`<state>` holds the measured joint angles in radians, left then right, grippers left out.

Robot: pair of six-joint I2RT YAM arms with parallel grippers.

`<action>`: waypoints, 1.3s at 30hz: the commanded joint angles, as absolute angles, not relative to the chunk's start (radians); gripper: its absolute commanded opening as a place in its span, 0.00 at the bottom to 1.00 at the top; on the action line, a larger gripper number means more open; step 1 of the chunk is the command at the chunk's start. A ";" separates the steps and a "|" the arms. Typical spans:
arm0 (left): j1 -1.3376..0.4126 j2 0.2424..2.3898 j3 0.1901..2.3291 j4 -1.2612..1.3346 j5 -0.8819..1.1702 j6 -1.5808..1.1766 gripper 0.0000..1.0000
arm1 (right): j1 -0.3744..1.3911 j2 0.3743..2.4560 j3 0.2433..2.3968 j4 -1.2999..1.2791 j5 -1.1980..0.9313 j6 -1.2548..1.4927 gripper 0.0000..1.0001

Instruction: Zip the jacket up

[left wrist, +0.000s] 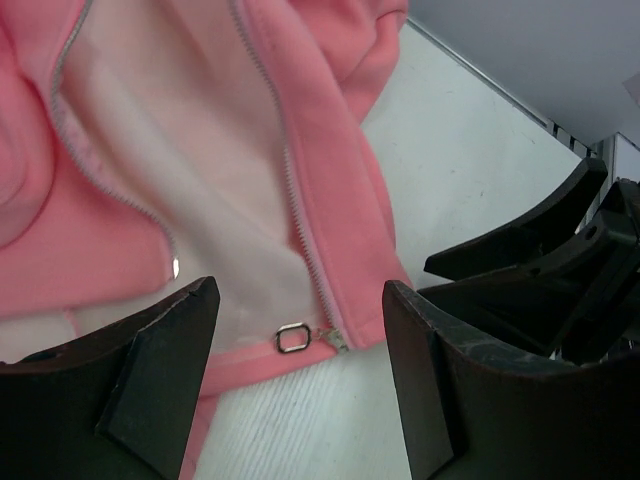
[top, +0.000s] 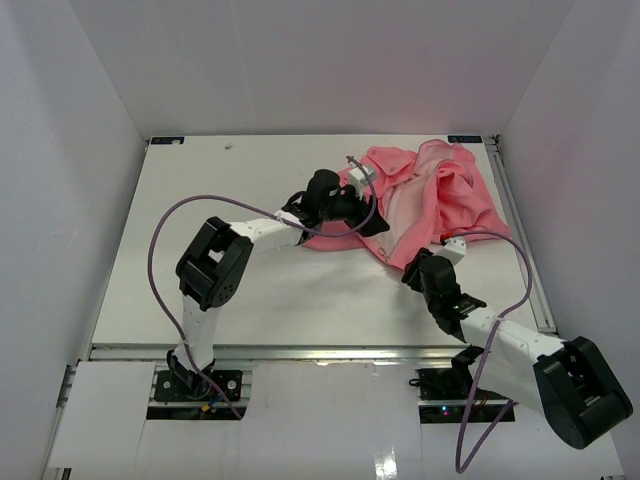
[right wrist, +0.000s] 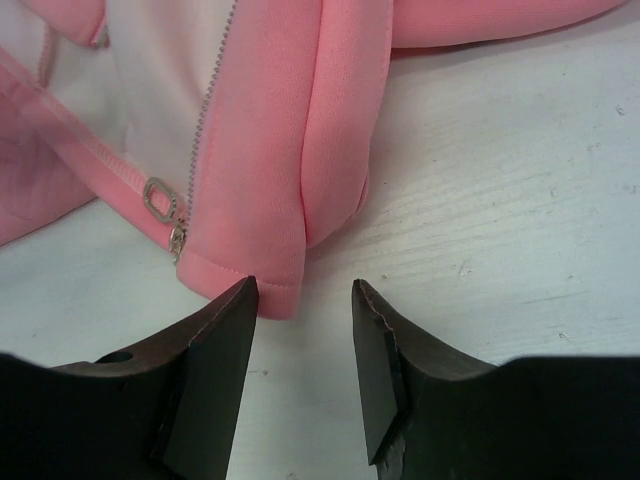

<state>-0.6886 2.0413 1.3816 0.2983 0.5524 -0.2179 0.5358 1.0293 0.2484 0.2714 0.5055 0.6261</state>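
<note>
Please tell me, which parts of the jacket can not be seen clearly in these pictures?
- Top view: the left claw covers part of the jacket; the zipper pull is too small to see clearly.
- Left wrist view: the top edge cuts off the zipper's upper part.
- Right wrist view: the top edge cuts it off too.

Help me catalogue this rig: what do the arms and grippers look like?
The left arm and right arm share white links, black joint housings and a looping purple cable each. The left gripper and right gripper have black wedge-shaped fingers.
</note>
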 commanded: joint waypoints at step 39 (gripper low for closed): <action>-0.736 2.226 1.724 0.087 0.831 -0.218 0.79 | 0.532 0.584 0.122 0.245 0.542 0.594 0.53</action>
<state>-0.7297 2.2799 1.6875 0.0788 0.7664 -0.2017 0.5358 0.6087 0.1329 0.2332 0.5160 0.6131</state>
